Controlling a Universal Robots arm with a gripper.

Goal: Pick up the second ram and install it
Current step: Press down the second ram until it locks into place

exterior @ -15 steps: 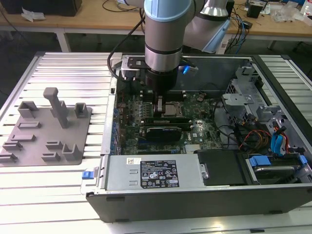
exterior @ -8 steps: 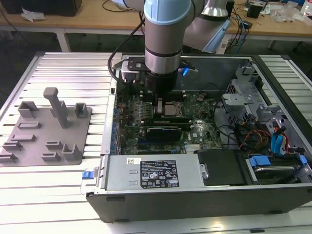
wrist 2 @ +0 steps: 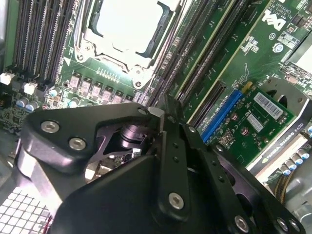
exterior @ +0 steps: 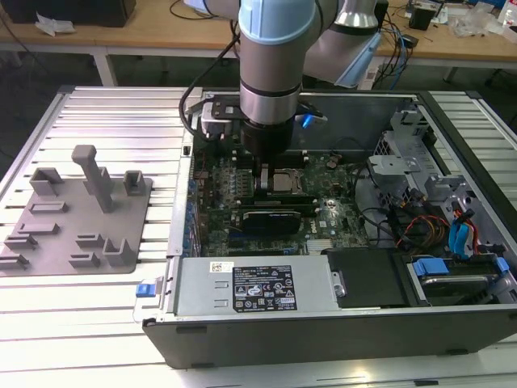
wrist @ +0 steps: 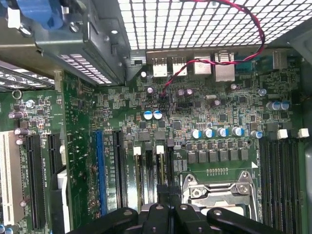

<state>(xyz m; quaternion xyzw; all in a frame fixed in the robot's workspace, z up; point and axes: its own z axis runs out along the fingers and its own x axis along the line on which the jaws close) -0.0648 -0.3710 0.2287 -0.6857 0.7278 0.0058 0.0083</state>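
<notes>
While the gripper (exterior: pixel 262 179) sits low over the motherboard's memory slots (wrist: pixel 146 170) beside the CPU socket (exterior: pixel 287 181), its fingers are shut.

Exterior view: ribbed metal table (exterior: pixel 113 113), brightly lit, glare along its near edge. Behind it, a wooden bench (exterior: pixel 145 32) on white legs, strewn with cables (exterior: pixel 396 40) and crumpled plastic (exterior: pixel 477 20). Dark floor (exterior: pixel 48 69) under the bench.
</notes>
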